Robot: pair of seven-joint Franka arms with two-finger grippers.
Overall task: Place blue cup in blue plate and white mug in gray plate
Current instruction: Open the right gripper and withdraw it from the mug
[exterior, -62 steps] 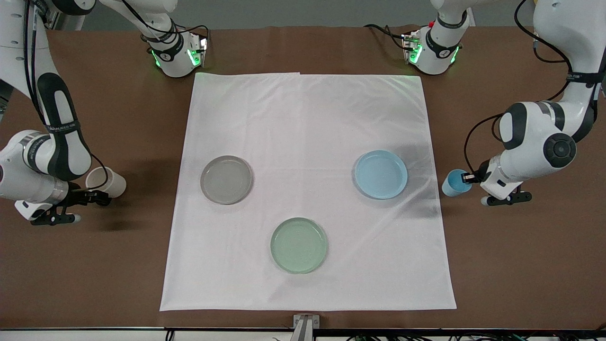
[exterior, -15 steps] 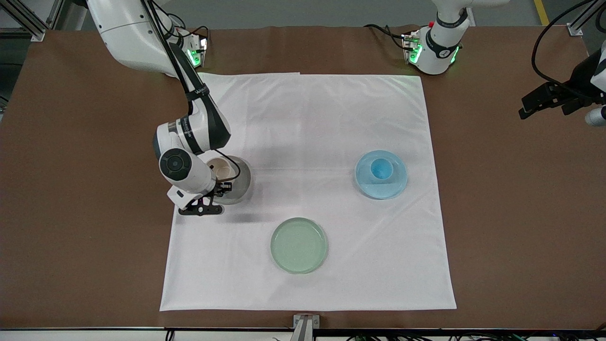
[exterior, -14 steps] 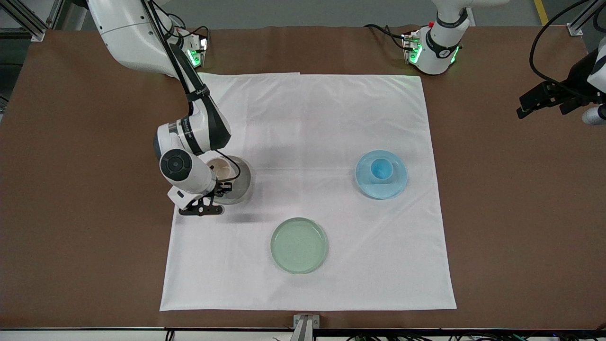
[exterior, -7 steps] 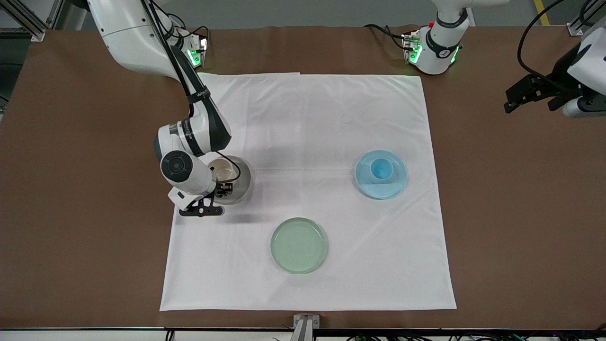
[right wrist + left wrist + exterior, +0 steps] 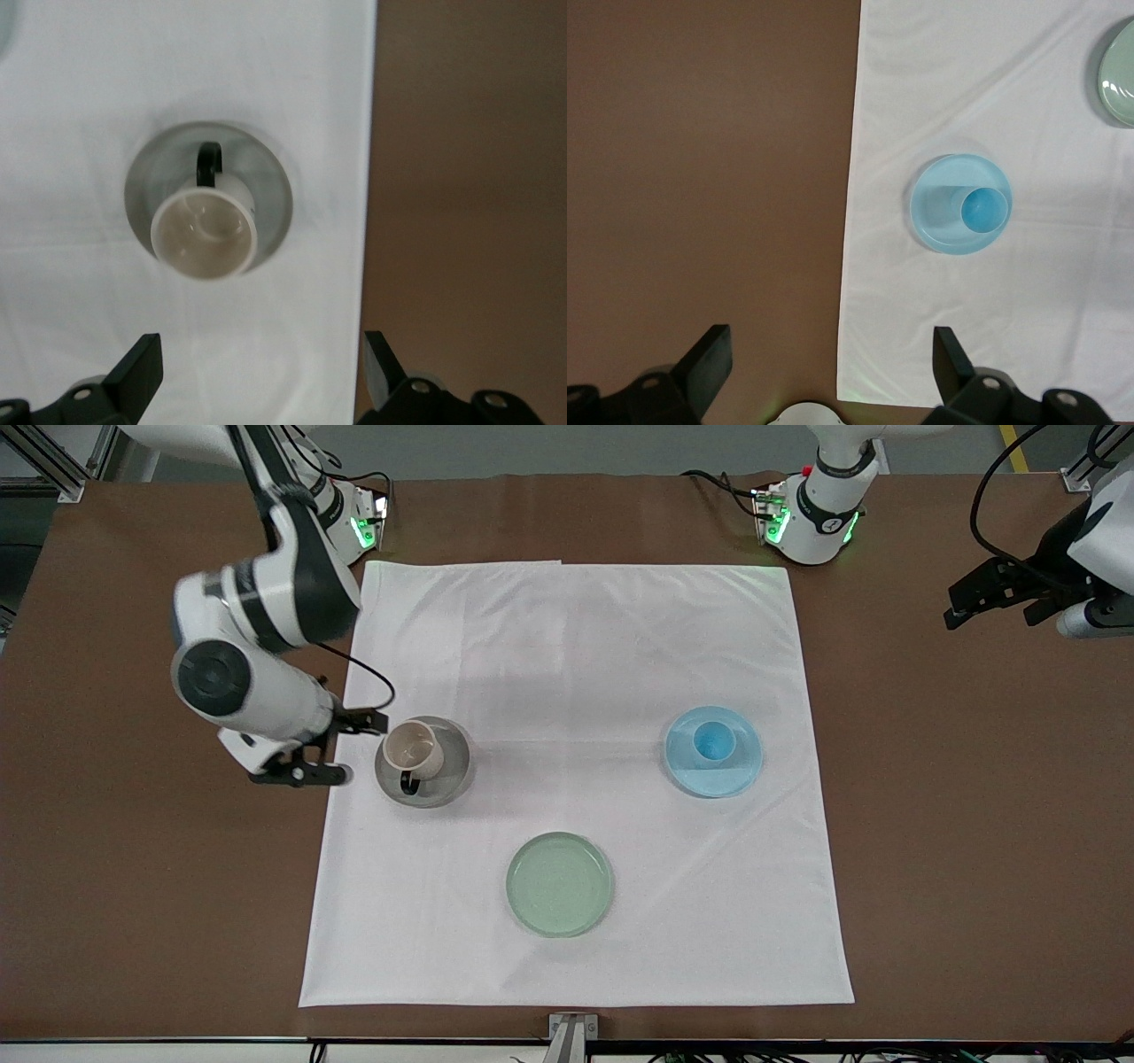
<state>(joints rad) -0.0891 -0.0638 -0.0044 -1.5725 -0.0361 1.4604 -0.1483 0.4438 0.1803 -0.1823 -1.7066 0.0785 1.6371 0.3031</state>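
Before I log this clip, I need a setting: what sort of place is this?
Probably a robotics lab bench: arm bases bolted along a brown table, a white cloth as work mat, and cabling at the table's edge.

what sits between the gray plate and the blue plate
Only bare white cloth lies between the gray plate and the blue plate, as the front view shows; the green plate sits nearer the camera.

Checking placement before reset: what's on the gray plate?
The white mug stands upright on the gray plate, black handle toward the front camera. The plate surface under the mug is hidden. Nothing else shows on it.
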